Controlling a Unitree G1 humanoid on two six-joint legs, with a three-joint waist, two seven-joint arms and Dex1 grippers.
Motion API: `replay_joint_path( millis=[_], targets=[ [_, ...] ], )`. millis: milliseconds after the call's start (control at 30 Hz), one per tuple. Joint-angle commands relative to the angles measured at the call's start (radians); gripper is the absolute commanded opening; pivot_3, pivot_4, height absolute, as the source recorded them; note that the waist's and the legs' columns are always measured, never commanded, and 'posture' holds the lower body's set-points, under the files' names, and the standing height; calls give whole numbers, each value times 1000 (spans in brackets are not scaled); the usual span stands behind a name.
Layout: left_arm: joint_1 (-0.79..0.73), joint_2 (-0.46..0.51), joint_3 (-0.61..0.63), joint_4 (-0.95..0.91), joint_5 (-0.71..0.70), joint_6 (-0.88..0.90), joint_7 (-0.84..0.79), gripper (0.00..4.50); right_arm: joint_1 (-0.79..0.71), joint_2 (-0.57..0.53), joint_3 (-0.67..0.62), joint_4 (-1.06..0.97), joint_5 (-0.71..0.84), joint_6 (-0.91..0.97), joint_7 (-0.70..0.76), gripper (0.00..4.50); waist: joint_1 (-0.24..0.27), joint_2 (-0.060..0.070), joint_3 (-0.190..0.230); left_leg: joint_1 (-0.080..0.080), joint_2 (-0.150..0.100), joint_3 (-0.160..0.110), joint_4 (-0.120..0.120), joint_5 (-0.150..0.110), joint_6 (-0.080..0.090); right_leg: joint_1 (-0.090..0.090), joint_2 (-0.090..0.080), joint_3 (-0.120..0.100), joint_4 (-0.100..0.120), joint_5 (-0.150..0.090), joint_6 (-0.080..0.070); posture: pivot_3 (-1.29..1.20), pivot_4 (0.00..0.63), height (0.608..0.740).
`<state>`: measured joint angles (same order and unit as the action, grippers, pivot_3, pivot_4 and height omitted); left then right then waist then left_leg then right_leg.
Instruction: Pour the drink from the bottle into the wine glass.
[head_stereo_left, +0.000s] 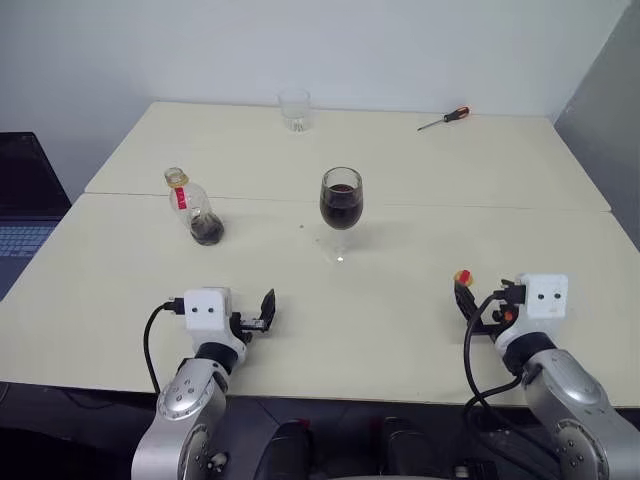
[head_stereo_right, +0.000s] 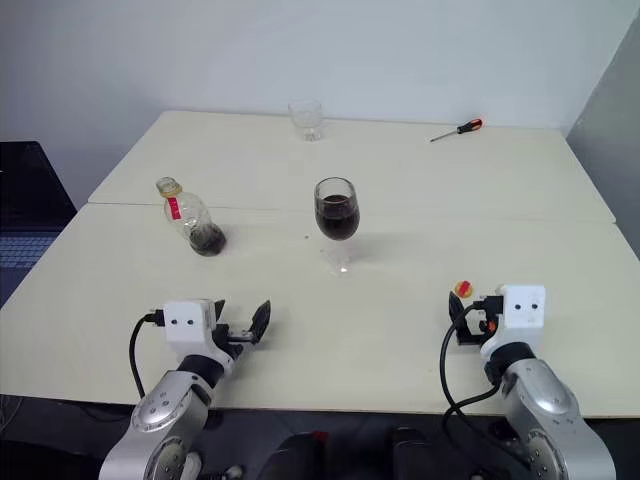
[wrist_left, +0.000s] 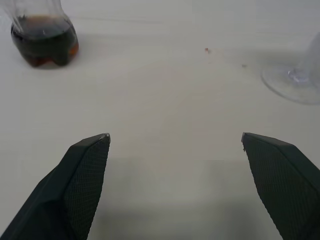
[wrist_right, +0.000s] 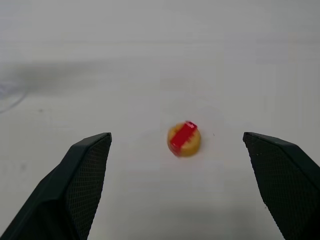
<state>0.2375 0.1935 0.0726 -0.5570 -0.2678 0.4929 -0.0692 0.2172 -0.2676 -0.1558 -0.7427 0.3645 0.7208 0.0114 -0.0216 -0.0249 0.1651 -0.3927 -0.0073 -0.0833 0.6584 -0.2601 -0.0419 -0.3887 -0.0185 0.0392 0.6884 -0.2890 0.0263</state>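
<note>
The wine glass (head_stereo_left: 341, 203) stands mid-table, its bowl about half full of the dark drink (head_stereo_right: 336, 220). To its left the bottle (head_stereo_left: 191, 207) stands uncapped, a little dark drink left in its base (wrist_left: 44, 44). Its yellow-and-red cap (wrist_right: 184, 139) lies on the table at the near right. My left gripper (head_stereo_left: 258, 314) is open and empty over the near part of the table, short of the bottle and the glass's foot (wrist_left: 295, 80). My right gripper (wrist_right: 176, 134) is open and empty, with the cap on the table just ahead between its fingers, untouched.
A short clear tumbler (head_stereo_left: 295, 108) stands at the far edge, and a red-handled screwdriver (head_stereo_left: 443, 118) lies at the far right. A laptop (head_stereo_left: 22, 205) sits beyond the table's left side. A grey panel (head_stereo_left: 605, 110) borders the right.
</note>
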Motion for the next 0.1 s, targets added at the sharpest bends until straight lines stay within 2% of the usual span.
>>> replay_joint_path(
  millis=[33, 100],
  targets=[
    [5, -6, -8, -72, 23, 0, 16, 4479, 8, 17, 34, -39, -40, -50, -4, 4500, 0, 0, 0, 1, 0, 0, 0, 0, 0, 0, 0, 0, 0, 0, 0, 0, 150, 740],
    [14, -9, 3, -81, 27, 2, 26, 4479, 6, 28, 49, -33, -56, -61, -4, 4500, 0, 1, 0, 1, 0, 0, -1, 0, 0, 0, 0, 0, -1, 0, 0, 0, 150, 740]
  ],
)
